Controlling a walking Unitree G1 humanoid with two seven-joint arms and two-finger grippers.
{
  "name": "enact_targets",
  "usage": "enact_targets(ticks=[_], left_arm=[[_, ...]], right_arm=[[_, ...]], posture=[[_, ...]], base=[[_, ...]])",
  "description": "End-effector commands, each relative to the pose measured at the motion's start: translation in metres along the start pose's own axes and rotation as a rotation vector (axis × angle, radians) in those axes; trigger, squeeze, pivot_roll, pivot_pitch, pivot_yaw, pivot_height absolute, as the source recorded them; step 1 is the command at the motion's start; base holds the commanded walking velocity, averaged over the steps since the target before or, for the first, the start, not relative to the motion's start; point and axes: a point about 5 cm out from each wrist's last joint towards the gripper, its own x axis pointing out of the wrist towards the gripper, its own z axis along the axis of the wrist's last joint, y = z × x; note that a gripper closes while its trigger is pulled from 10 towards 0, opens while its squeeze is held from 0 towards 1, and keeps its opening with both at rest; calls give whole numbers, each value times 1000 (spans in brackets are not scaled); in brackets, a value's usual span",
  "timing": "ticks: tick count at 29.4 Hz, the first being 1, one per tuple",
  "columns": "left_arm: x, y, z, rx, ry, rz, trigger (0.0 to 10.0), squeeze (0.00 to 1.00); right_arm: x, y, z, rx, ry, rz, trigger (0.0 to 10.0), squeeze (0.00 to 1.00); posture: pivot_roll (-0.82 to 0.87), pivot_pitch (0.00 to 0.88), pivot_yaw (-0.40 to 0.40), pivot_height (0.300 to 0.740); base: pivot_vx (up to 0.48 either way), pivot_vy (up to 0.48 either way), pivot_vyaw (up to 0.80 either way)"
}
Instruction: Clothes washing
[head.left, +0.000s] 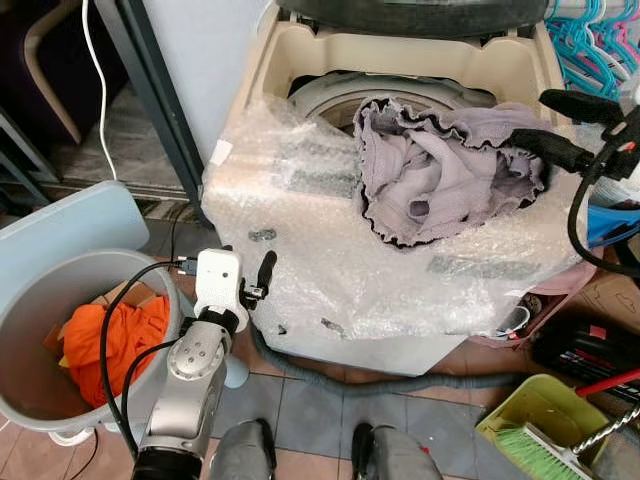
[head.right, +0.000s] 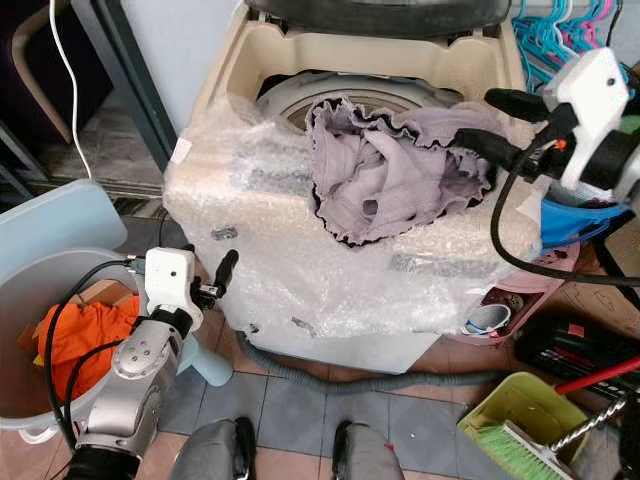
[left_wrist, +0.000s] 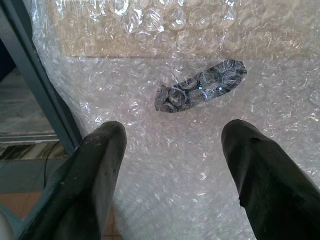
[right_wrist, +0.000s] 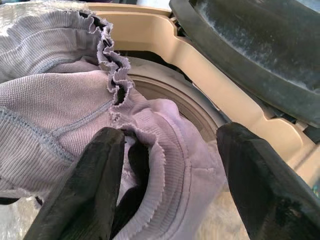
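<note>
- Left eye view: the lilac garment (head.left: 445, 175) lies heaped on the front rim of the top-loading washing machine (head.left: 300, 50), part on the bubble wrap (head.left: 330, 250) over the machine's front and part over the drum opening. The right gripper (head.left: 560, 128) sits at its right edge. To do this step well, it should probably take a thick fold and carry it back over the drum, clear of the wrap.
- Right eye view: the garment is ribbed knit with dark frilled edging, crumpled and limp, likely to trail. The left gripper (head.right: 225, 272) hangs low by the machine's front, beside the grey bin (head.right: 20, 290) holding orange clothes (head.right: 85, 330).
- Left wrist view: the left fingers (left_wrist: 95, 170) are spread wide, empty, facing bubble wrap.
- Right wrist view: the right fingers (right_wrist: 95, 175) are parted wide; one pad touches the frilled hem, nothing clamped.
</note>
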Motion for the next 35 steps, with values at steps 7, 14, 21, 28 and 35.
enact_targets(ticks=[7,14,21,28,35], left_arm=[[0,-5,0,1,-1,-33,10000,0],[-3,-1,-1,8,6,-25,10000,0],[-8,3,-2,15,15,2,10000,0],[-6,0,-2,8,17,0,10000,0],[-2,-3,0,6,11,-2,10000,0]], right_arm=[[-3,21,-24,51,124,150,10000,1000],[32,45,-41,114,116,166,0,0],[69,46,-43,157,89,4,0,0],[112,39,-15,222,-50,-132,0,0],[141,14,50,278,-378,-413,0,0]], posture=[[-109,113,36,740],[-82,120,32,740],[-71,125,20,740],[-79,126,20,740],[-74,120,17,740]], base=[[0,0,0],[0,0,0],[0,0,0],[0,0,0],[0,0,0]])
